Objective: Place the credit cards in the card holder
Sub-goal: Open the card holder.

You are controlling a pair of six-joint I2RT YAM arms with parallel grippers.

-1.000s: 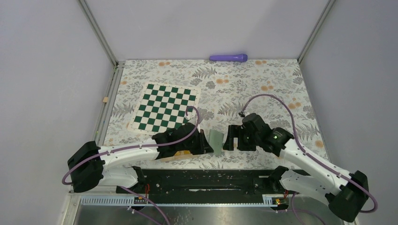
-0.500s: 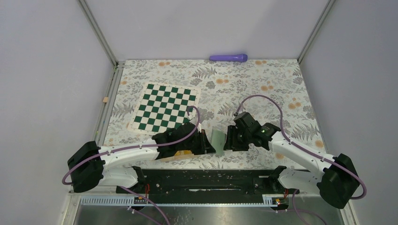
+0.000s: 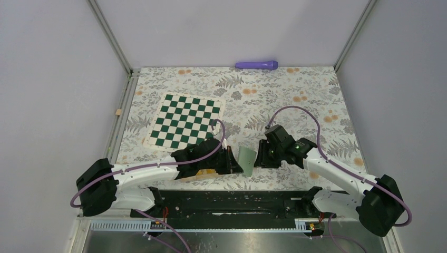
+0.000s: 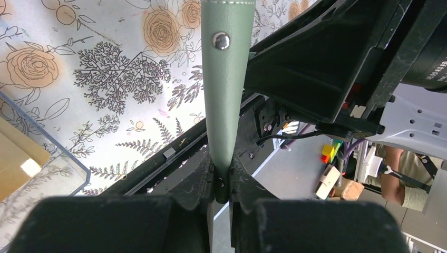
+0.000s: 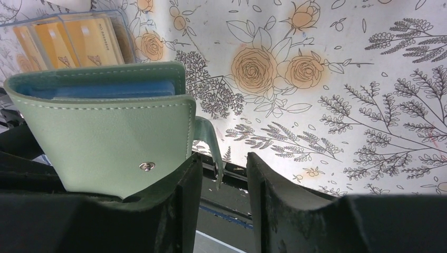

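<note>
Card holder (image 4: 226, 79) | clamped in left claw (image 4: 222, 182) | right claw (image 5: 222, 166) spread, alongside

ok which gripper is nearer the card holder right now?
Left. The left gripper is clamped on an edge of the card holder. The right gripper is close beside it, fingers open, not gripping; the holder's body lies outside them.

The card holder (image 3: 246, 156) sits by the middle of the near edge, between the left gripper (image 3: 232, 161) on its left and the right gripper (image 3: 258, 157) on its right. Left of it, a clear box (image 4: 31, 158) holds the credit cards (image 5: 79, 37). The chessboard (image 3: 184, 121) lies behind the box toward the left edge, and a tube-shaped object (image 3: 256, 65) lies along the far edge.
</note>
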